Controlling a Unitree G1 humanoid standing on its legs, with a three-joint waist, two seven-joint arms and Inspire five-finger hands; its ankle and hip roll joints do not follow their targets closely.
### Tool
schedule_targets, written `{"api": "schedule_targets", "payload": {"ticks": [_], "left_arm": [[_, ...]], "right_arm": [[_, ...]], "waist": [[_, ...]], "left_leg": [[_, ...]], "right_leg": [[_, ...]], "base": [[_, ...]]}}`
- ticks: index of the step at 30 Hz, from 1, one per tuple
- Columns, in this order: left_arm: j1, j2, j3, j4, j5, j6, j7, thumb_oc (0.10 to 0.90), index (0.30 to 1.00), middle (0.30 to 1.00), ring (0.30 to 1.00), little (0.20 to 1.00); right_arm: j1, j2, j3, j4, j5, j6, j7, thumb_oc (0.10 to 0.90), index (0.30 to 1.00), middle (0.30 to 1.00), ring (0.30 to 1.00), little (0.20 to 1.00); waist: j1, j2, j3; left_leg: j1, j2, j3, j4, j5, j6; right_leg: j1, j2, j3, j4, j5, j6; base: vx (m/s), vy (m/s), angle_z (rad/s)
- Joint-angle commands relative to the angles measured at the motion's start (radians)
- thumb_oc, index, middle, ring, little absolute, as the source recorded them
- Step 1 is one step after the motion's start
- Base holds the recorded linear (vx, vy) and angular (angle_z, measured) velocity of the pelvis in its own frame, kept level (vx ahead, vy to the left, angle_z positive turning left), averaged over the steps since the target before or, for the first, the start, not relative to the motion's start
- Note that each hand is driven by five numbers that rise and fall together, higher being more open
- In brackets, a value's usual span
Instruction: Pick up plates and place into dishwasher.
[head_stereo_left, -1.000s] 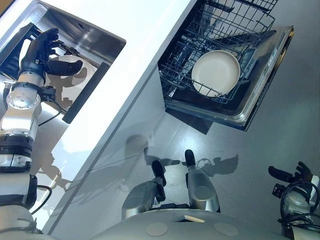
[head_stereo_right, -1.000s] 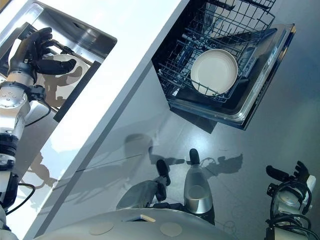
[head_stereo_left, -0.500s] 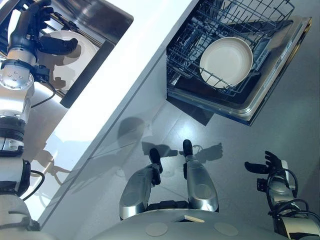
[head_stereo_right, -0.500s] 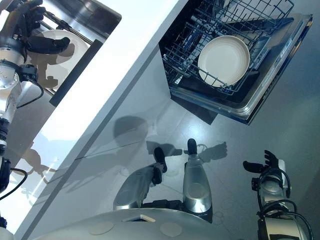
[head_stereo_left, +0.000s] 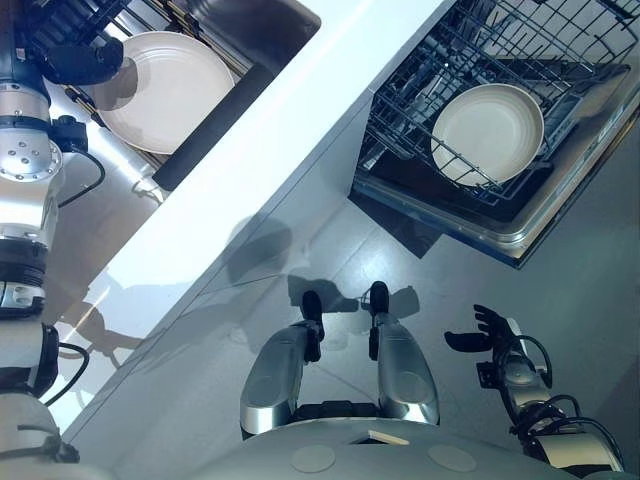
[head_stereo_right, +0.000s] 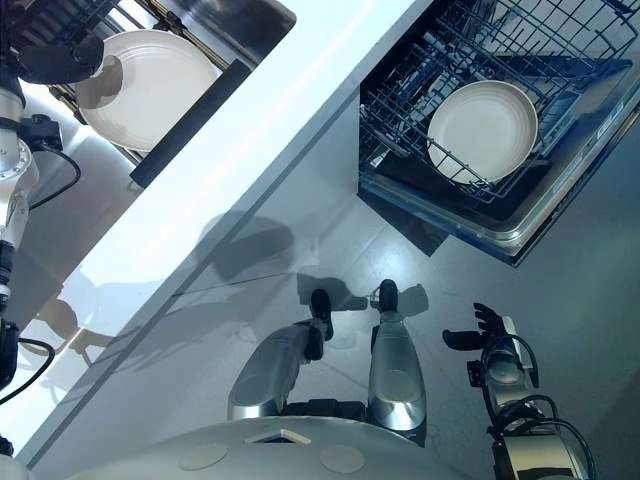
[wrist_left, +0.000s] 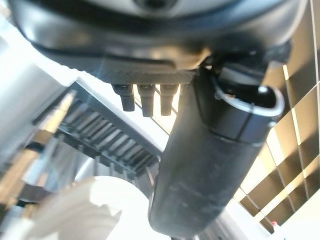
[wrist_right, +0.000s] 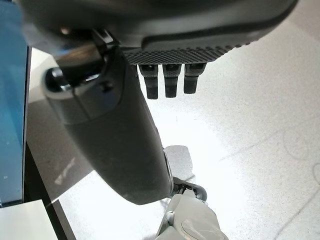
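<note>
**Q:** Where are the plates right now, and how much room do I have around them?

**A:** From my remote seat, one white plate (head_stereo_left: 165, 88) sits in the sink (head_stereo_left: 262, 22) at about 10 o'clock in the head view, lying on a dark wire rack. Its 4 o'clock edge runs just beside the sink's dark front rim. My left hand (head_stereo_left: 75, 62) is over the plate's 9 o'clock edge, thumb sticking out across the rim. Fingers look fairly straight in the left wrist view, not wrapped on anything, so I'd call it relaxed and empty, though I can't tell if it touches the plate.

**Q:** And the dishwasher side?

**A:** A second plate (head_stereo_left: 488, 133) lies in the lower rack (head_stereo_left: 405, 95) of the dishwasher at 2 o'clock, rack pulled out over the open door (head_stereo_left: 545, 215). Wire tines ring the plate closely. The white surface (head_stereo_left: 250, 190) runs as a band between sink and dishwasher. My right hand (head_stereo_left: 482, 331) hangs at 4 o'clock over bare floor (head_stereo_left: 590, 300), fingers spread, holding nothing, well apart from the door edge.
</note>
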Motion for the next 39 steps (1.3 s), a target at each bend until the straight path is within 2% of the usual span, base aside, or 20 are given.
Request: {"api": "schedule_targets", "payload": {"ticks": [1, 6, 11, 27, 30, 35, 39], "left_arm": [[-0.030, 0.124, 0.125, -0.070, -0.031, -0.053, -0.077, 0.800, 0.900, 0.900, 0.900, 0.900], [-0.038, 0.128, 0.097, -0.072, -0.096, -0.021, -0.222, 0.800, 0.900, 0.900, 0.900, 0.900], [-0.068, 0.123, 0.056, -0.057, -0.104, -0.022, -0.272, 0.800, 0.900, 0.900, 0.900, 0.900], [-0.199, 0.123, -0.086, 0.045, -0.066, 0.038, -0.356, 0.800, 0.900, 0.900, 0.900, 0.900], [-0.218, 0.128, -0.102, 0.066, -0.066, 0.069, -0.362, 0.800, 0.900, 0.900, 0.900, 0.900], [-0.236, 0.127, -0.109, 0.108, -0.107, 0.121, -0.362, 0.800, 0.900, 0.900, 0.900, 0.900], [-0.216, 0.113, -0.078, 0.125, -0.162, 0.121, -0.347, 0.800, 0.900, 0.900, 0.900, 0.900]], "right_arm": [[0.086, -0.041, 0.017, -0.003, -0.021, -0.008, -0.006, 0.800, 0.900, 0.900, 0.900, 0.900], [0.086, -0.039, 0.016, 0.001, -0.035, -0.006, 0.002, 0.800, 0.900, 0.900, 0.900, 0.900], [0.087, -0.040, 0.012, 0.006, -0.039, -0.006, 0.003, 0.800, 0.900, 0.900, 0.900, 0.900], [0.075, -0.051, 0.015, 0.017, -0.018, -0.010, 0.010, 0.800, 0.900, 0.900, 0.900, 0.900], [0.076, -0.053, 0.012, 0.015, -0.021, -0.010, 0.009, 0.800, 0.900, 0.900, 0.900, 0.900], [0.073, -0.054, 0.012, 0.012, -0.016, -0.006, 0.007, 0.800, 0.900, 0.900, 0.900, 0.900], [0.071, -0.051, 0.011, 0.012, -0.019, -0.006, 0.008, 0.800, 0.900, 0.900, 0.900, 0.900]], "waist": [[-0.009, 0.045, -0.088], [-0.006, 0.046, -0.087], [-0.009, 0.042, -0.083], [-0.030, 0.041, -0.064], [-0.034, 0.042, -0.060], [-0.036, 0.043, -0.050], [-0.034, 0.043, -0.046]], "left_leg": [[0.094, -0.069, -0.031, -0.150, -0.026, 0.019], [0.101, -0.068, -0.036, -0.153, -0.024, 0.020], [0.104, -0.068, -0.035, -0.154, -0.023, 0.023], [0.080, -0.068, -0.011, -0.141, -0.018, 0.027], [0.075, -0.068, -0.007, -0.137, -0.018, 0.026], [0.069, -0.069, -0.005, -0.133, -0.018, 0.026], [0.059, -0.070, -0.005, -0.126, -0.017, 0.025]], "right_leg": [[-0.108, 0.060, 0.006, 0.138, -0.086, 0.043], [-0.109, 0.062, 0.004, 0.146, -0.082, 0.047], [-0.113, 0.064, 0.005, 0.151, -0.075, 0.049], [-0.142, 0.067, 0.017, 0.167, -0.053, 0.043], [-0.144, 0.067, 0.019, 0.164, -0.052, 0.041], [-0.148, 0.065, 0.018, 0.161, -0.050, 0.040], [-0.151, 0.064, 0.018, 0.159, -0.053, 0.038]], "base": [[0.00, -0.006, 0.11], [0.00, -0.003, 0.04], [0.00, 0.002, 0.04], [0.00, 0.002, 0.01], [0.00, 0.004, -0.05], [0.00, 0.001, -0.01], [0.00, 0.000, 0.00]]}}
